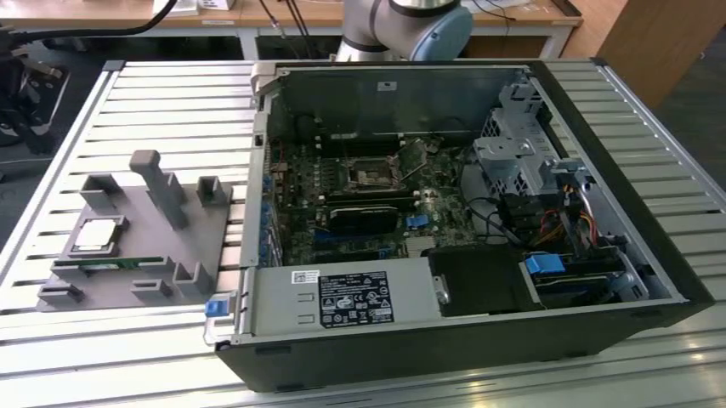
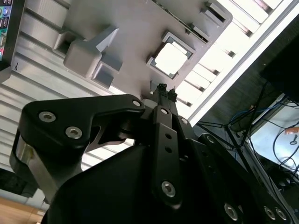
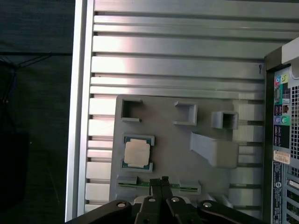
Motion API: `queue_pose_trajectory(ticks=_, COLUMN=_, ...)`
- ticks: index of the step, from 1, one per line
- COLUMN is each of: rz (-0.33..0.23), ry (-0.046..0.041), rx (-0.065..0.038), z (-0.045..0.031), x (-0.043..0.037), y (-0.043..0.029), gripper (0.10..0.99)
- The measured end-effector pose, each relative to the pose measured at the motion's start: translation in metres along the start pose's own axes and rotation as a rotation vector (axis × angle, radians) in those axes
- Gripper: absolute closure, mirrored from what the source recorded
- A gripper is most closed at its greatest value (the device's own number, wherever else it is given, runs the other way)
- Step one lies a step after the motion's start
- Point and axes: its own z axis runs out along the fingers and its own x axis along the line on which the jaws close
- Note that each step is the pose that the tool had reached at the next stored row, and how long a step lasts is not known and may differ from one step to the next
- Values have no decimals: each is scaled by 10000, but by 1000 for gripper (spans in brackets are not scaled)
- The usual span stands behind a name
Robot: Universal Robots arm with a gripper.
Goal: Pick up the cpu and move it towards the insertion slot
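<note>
Closest to the wrist cameras, the black two-fingered gripper [image 3: 162, 179] has its jaws drawn narrow, tips all but together and holding nothing. In both wrist views it hangs well above the grey moulded plastic holder [image 3: 173, 140], its tips near the cpu. Just beyond them, in a square recess of the holder, sits the cpu [image 3: 137, 153], a flat silvery chip with a green rim, untouched. The step in hand looks like the approach to the pick. A grasp would call for wider jaws, centred over the chip. Well apart from the holder, inside the open black computer case [image 1: 454, 361], lies the insertion slot [image 1: 372, 174], metal-framed with a dark centre.
</note>
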Motion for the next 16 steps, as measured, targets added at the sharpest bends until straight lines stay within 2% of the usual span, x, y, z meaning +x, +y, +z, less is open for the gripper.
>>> queue_pose_trajectory(ticks=4, rz=0, ry=-1, rx=5, z=18, x=42, y=0, gripper=980)
queue_pose_trajectory(ticks=10, rz=1, ry=0, rx=9, z=37, x=57, y=-20, gripper=973)
queue_pose_trajectory(ticks=11, rz=0, ry=-1, rx=8, z=46, x=58, y=-23, gripper=918)
queue_pose_trajectory(ticks=12, rz=0, ry=0, rx=9, z=54, x=59, y=-24, gripper=918)
queue_pose_trajectory(ticks=14, rz=0, ry=0, rx=10, z=77, x=61, y=-27, gripper=792)
queue_pose_trajectory(ticks=15, rz=-1, ry=-1, rx=11, z=90, x=62, y=-28, gripper=792)
queue_pose_trajectory(ticks=16, rz=-1, ry=0, rx=12, z=104, x=63, y=-28, gripper=733)
